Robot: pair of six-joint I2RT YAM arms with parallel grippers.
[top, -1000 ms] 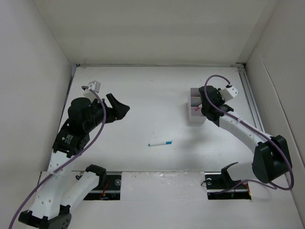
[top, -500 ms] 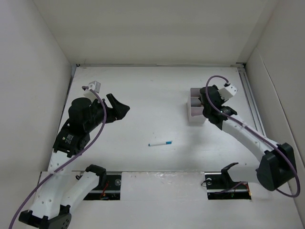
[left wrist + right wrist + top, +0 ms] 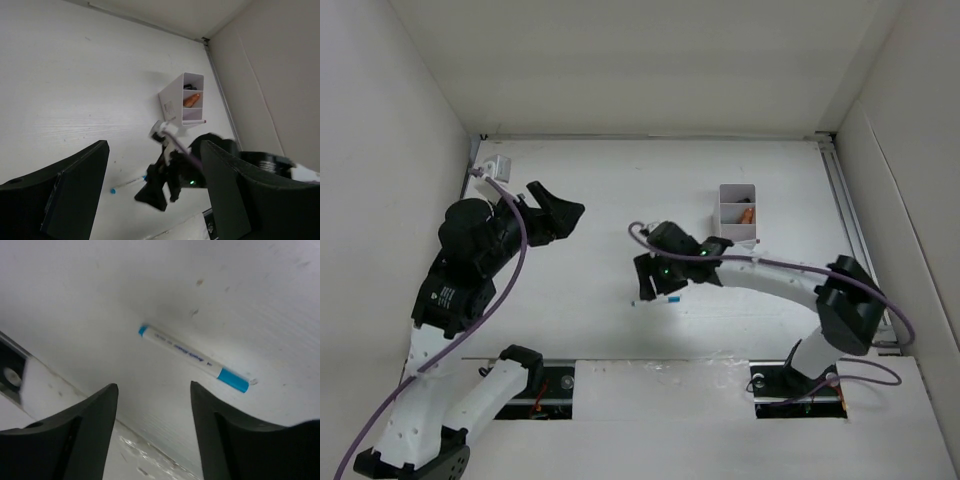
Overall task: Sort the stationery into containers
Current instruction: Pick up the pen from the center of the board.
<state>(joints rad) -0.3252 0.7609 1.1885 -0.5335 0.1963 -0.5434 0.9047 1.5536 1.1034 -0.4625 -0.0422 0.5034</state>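
Note:
A thin white pen [image 3: 192,357] with a blue cap lies flat on the table, also seen in the top view as the pen [image 3: 675,297] and in the left wrist view as the pen [image 3: 127,183]. My right gripper [image 3: 655,280] hovers just over it, open and empty; in its own view the right gripper [image 3: 153,390] sits on the near side of the pen, not touching. The white divided container [image 3: 722,215] stands at the back right with an orange marker [image 3: 747,213] inside. My left gripper [image 3: 555,215] is raised at the left, open and empty.
White walls close in the table on three sides. A metal rail [image 3: 845,215] runs along the right edge past the container [image 3: 172,97]. A thin pink pen [image 3: 192,121] lies across the container's nearest compartment. The arm bases sit at the near edge.
My right arm has swung from the container down to the middle of the table over the pen, and its jaws have opened. The left arm has shifted slightly back and left.

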